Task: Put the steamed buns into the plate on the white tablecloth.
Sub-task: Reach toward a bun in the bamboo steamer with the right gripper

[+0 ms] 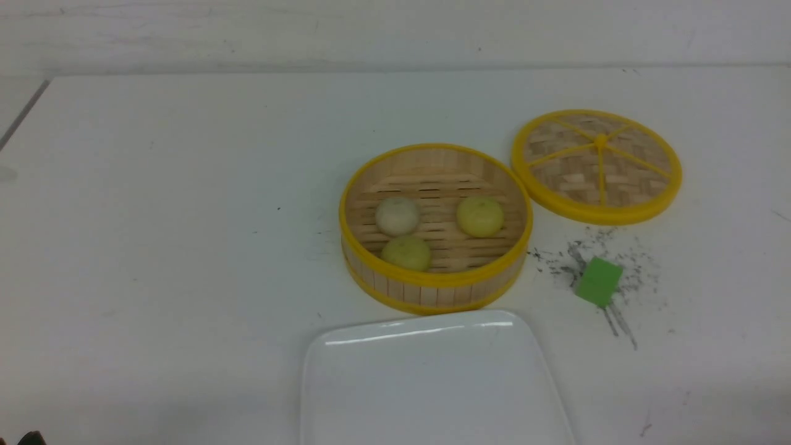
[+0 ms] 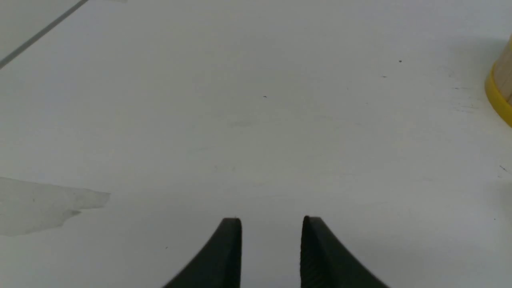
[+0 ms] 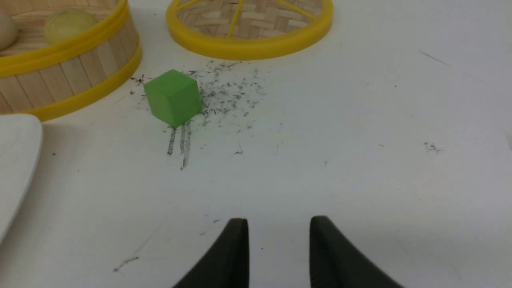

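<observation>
Even soft light, faint shadows, glare streak on plate [image 1: 432, 383], slight blur

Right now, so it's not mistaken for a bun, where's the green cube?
In the front view, the green cube sits right of the bamboo basket, nearer than the lid.

Your right gripper [image 3: 279, 224], black jaws parted and empty, hangs over the white tablecloth [image 3: 380, 120]; a green cube [image 3: 173, 98] sits on grey scuffs [image 3: 228, 86] near the yellow-rimmed bamboo steamer basket [image 3: 68, 80] and flat woven lid [image 3: 248, 28].
</observation>
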`<control>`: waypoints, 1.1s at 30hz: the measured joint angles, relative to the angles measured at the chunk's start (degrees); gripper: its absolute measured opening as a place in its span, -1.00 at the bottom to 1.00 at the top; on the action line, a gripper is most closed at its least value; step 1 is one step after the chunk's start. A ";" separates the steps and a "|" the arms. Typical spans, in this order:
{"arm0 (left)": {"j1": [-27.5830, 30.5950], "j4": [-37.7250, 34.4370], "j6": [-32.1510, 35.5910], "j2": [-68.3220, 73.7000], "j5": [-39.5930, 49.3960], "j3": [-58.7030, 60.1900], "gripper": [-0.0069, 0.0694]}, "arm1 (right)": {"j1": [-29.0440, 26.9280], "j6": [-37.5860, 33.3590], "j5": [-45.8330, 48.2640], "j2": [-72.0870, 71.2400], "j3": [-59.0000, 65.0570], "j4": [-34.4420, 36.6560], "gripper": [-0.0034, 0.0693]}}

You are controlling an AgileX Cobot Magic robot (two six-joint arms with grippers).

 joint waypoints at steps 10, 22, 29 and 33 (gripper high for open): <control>0.00 0.00 0.00 0.00 0.00 0.00 -0.19 | 0.00 0.00 0.00 0.00 0.00 0.00 -0.25; 0.00 -8.21 -7.93 0.00 0.00 -0.05 -0.19 | 0.00 2.07 -0.61 0.00 0.00 1.95 -0.25; 0.00 -30.05 -27.81 0.00 0.69 0.00 -0.19 | 0.00 21.99 -1.22 0.00 0.20 28.05 -0.25; 0.00 -32.39 -30.73 0.00 0.83 0.05 -0.19 | 0.00 24.85 -1.41 0.00 0.20 33.81 -0.25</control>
